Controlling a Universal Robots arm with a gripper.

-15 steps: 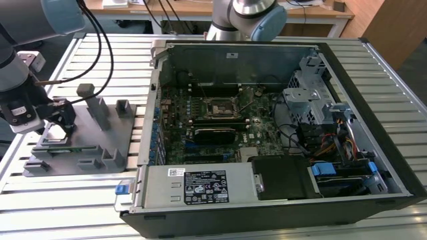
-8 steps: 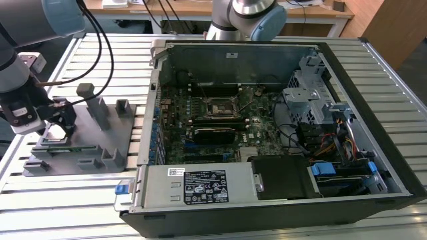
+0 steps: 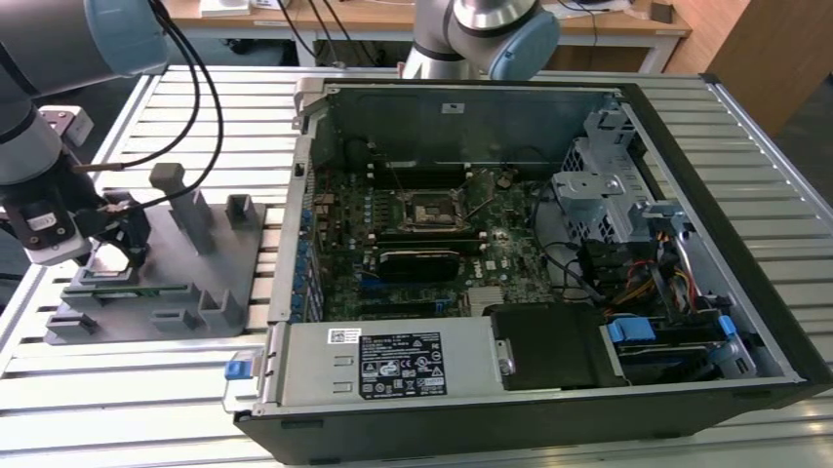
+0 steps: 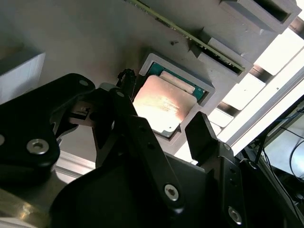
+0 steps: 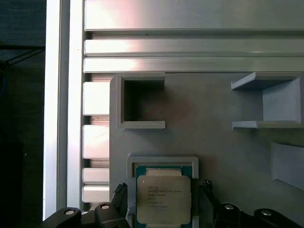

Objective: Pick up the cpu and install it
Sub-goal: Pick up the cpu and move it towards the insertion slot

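The robot arm [image 3: 39, 127] reaches down at the exterior view's left, over a grey plastic holder [image 3: 137, 322] that lies on the metal bench [image 3: 131, 390]. The bench is made of long silver slats.

The claw [image 3: 115, 255] hangs low over the holder. In both wrist views its two black fingers are apart. One finger [image 5: 119, 197] is on one side of the cpu [image 5: 164, 202] and the other finger [image 5: 205, 192] is on the other side. There is a small gap between each finger and the chip, so the claw [image 5: 162, 190] is not squeezing it.

The cpu is a small flat square with a pale shiny top. It lies flat in its own little square pocket in the holder [image 5: 213, 104]. A green edge shows around the chip inside the pocket. In the second wrist view the cpu [image 4: 164, 102] glows a bit pink from the light, and the claw [image 4: 162, 102] sits right over it. A long thin green stick [image 4: 180, 31] stands in a slot of the holder [image 4: 71, 33], near the cpu's pocket.

To the exterior view's right of the holder sits a big open computer case [image 3: 456, 117]. Inside it is a green board with a dark square socket [image 3: 427, 208] in the middle. The socket is well apart from the claw.
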